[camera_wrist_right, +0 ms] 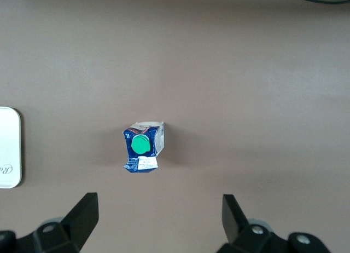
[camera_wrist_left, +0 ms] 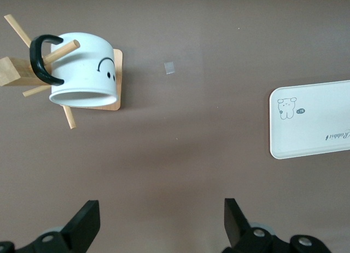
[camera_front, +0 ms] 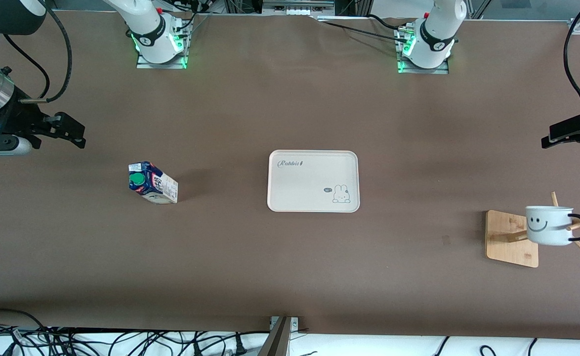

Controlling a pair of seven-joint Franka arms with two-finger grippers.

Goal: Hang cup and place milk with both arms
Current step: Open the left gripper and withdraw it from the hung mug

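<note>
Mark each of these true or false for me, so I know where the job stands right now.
1. The cup hangs on the rack. True.
2. The milk stands on the tray. False: it stands on the table, toward the right arm's end.
3. The left gripper grips the cup. False: it is open and empty.
4. The right gripper is open over the table near the milk. True.
5. The tray carries a cup. False: nothing is on it.
</note>
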